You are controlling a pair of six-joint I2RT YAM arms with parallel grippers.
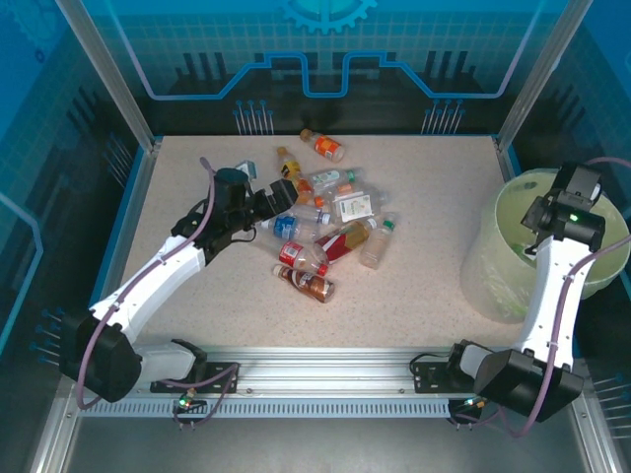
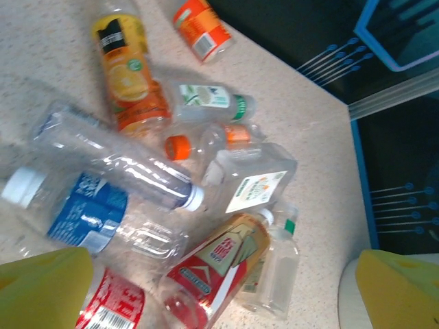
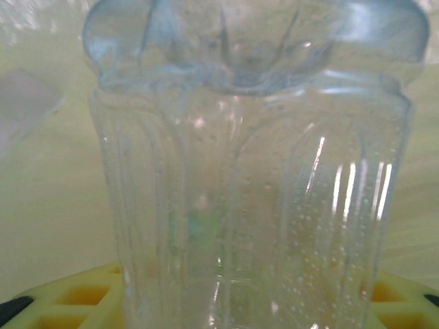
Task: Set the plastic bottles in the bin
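Over the bin (image 1: 490, 264), my right gripper (image 3: 236, 305) pinches a clear bottle (image 3: 247, 171). My left gripper (image 1: 279, 200) hangs wide open, empty, beside the pile (image 1: 330, 222) left of the bin. These look light, slick and crushable; I'd grip mid-body, gently.

The table (image 1: 197, 305) is being overlooked from above; its bottle pile (image 1: 353, 205) (image 2: 254, 185) is being seen nearer from the left wrist, one bottle (image 3: 247, 192) point-blank from the right.

The tabletop (image 1: 197, 296) is speckled beige, the bin (image 1: 493, 246) pale yellow-green. There is a blue-label bottle (image 2: 86, 212), an orange bottle (image 2: 130, 75) and a see-through clear bottle (image 3: 254, 192).
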